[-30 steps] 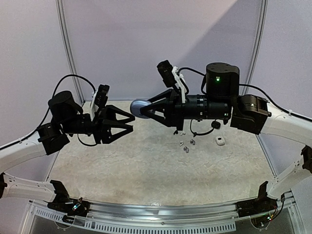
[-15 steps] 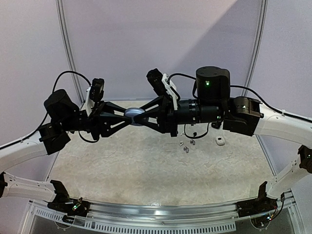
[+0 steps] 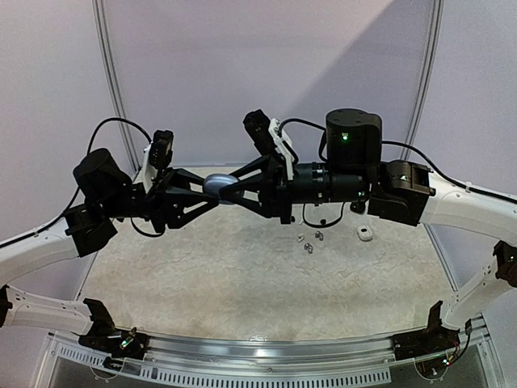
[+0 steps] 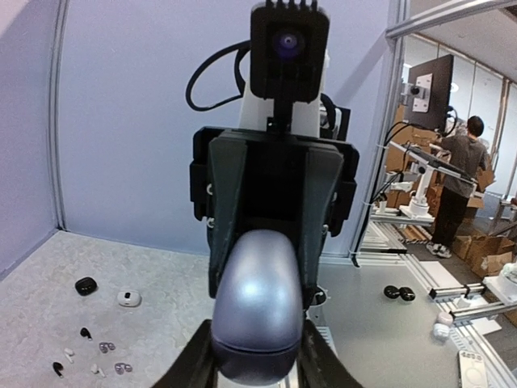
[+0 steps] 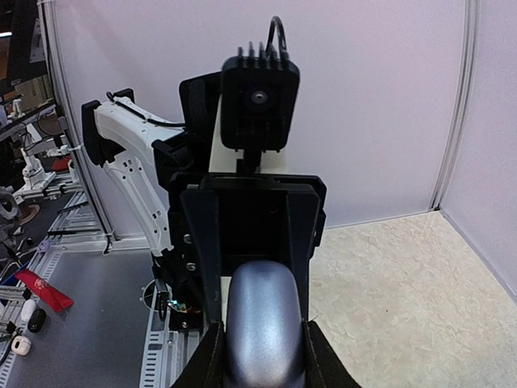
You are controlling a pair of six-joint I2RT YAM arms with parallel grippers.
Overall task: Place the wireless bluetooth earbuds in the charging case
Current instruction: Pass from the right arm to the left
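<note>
Two black robot arms meet in mid-air above a beige, rough-textured table (image 3: 242, 283).

At the left, the left gripper (image 3: 213, 193) reaches in level from its side. Its jaws are drawn in most of the way, and its two fingers (image 4: 194, 368) press against opposite sides of a smooth, bluish-grey, pebble-shaped charging case (image 3: 216, 183). A seam line runs across the case close to where these fingers hold it.

In the centre, the case hangs between the two grippers, well above the table and touching nothing else. Its lid appears to be closed.

To the right of the case, the right gripper (image 3: 229, 194) faces the left one head on. It is also narrowed to a tight hold, with its fingers (image 5: 207, 364) clamped on the far end of the same case. Holding it from both ends looks like a way to brace one half while the other arm works the lid open, since one gripper alone could not do that.

Further right, below the right arm, the tiny loose earbuds (image 3: 308, 240) lie scattered on the table, some black, some white and some silvery-grey. None has been picked up, and none is in the case. Just beyond them sits a small white pebble-shaped case (image 3: 364, 234), and near it, in the left wrist view, a small black pebble-shaped case (image 4: 86, 285). Neither is being touched.
</note>
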